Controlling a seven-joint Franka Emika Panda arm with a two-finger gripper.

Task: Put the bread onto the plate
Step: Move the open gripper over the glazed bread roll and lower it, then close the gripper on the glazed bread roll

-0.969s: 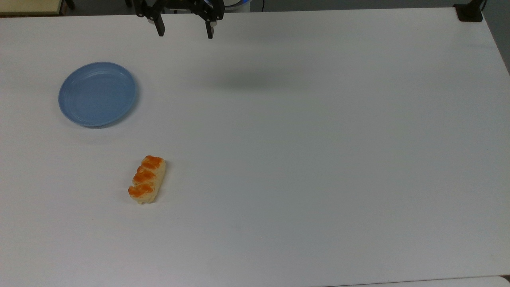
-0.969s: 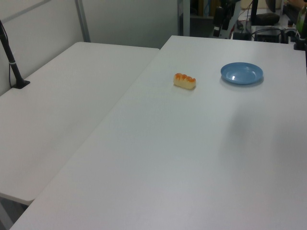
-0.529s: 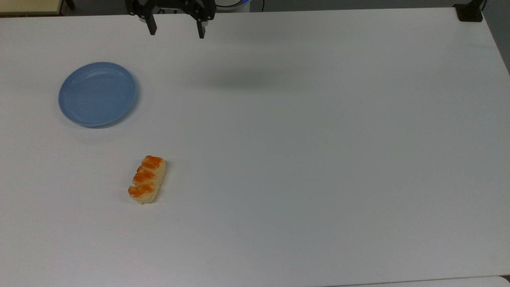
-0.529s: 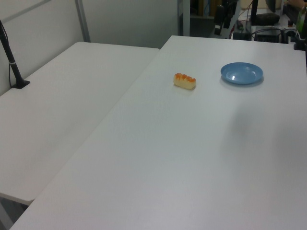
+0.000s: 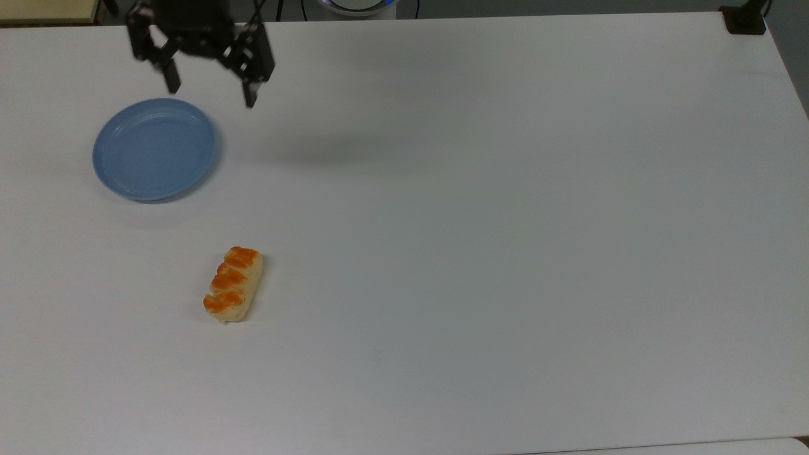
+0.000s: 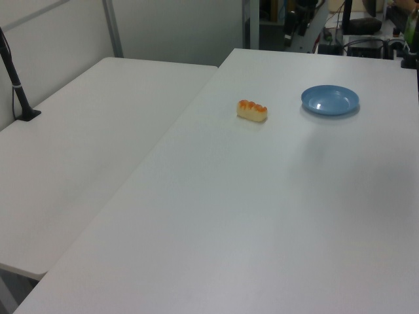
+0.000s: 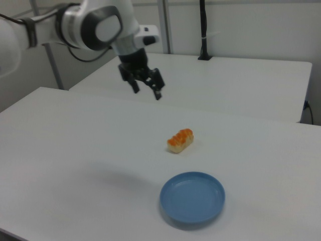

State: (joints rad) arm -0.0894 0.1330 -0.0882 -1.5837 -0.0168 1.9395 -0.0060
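Note:
The bread (image 5: 232,284) (image 6: 252,110) (image 7: 180,140), a pale-yellow loaf with orange-brown bumps, lies on the white table. The light-blue plate (image 5: 155,149) (image 6: 330,100) (image 7: 192,197) sits apart from it, with nothing on it. My gripper (image 5: 210,93) (image 7: 147,92) hangs open in the air with nothing between its fingers. In the top view it is just beyond the plate's far edge, well away from the bread. In the right view it hovers high above the table, behind the bread.
A second white table (image 6: 85,150) adjoins at the left view's left, with a black post (image 6: 16,85) clamped on it. A black clamp (image 5: 746,19) sits at the top view's upper right corner. Broad bare tabletop (image 5: 505,253) spreads to the top view's right.
My gripper has swung toward the top view's left and a little nearer, from the table's far edge to a spot by the plate. It stays open. Bread and plate have not moved.

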